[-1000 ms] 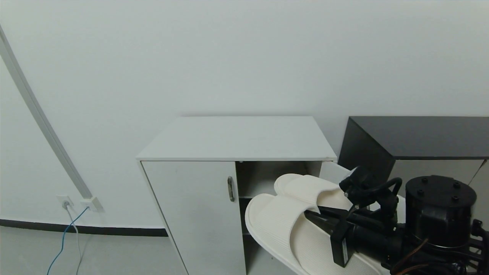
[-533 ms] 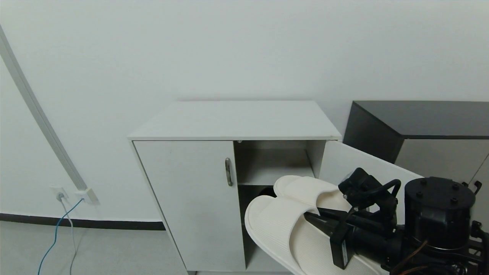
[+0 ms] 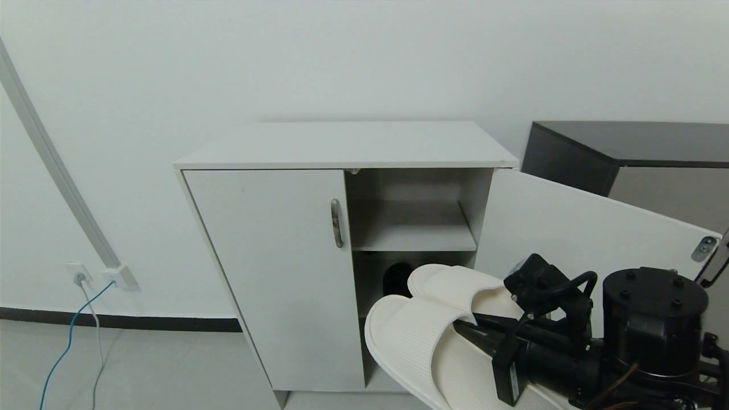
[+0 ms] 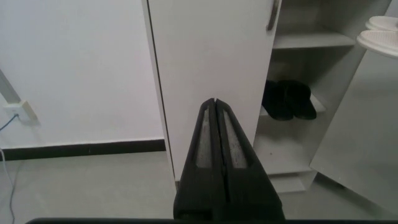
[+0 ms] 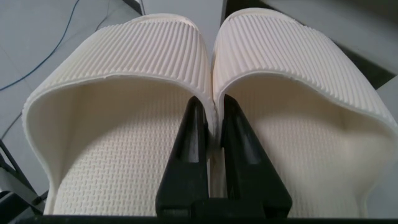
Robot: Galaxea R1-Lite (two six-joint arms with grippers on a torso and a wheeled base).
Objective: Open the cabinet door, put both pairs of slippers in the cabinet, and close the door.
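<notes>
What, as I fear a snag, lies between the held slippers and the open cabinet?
Nothing: the left wrist view shows bare air between the slippers and the cabinet; a black pair sits inside.

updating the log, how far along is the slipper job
Done: the right door of the white cabinet stands open, and a dark pair of slippers sits inside it. In hand: the right pincer is shut on the cream ribbed pair of slippers, outside the opening. Left: place that pair inside, shut the door.

Dark shoes (image 3: 396, 279) half behind white slippers (image 3: 416, 337)
</notes>
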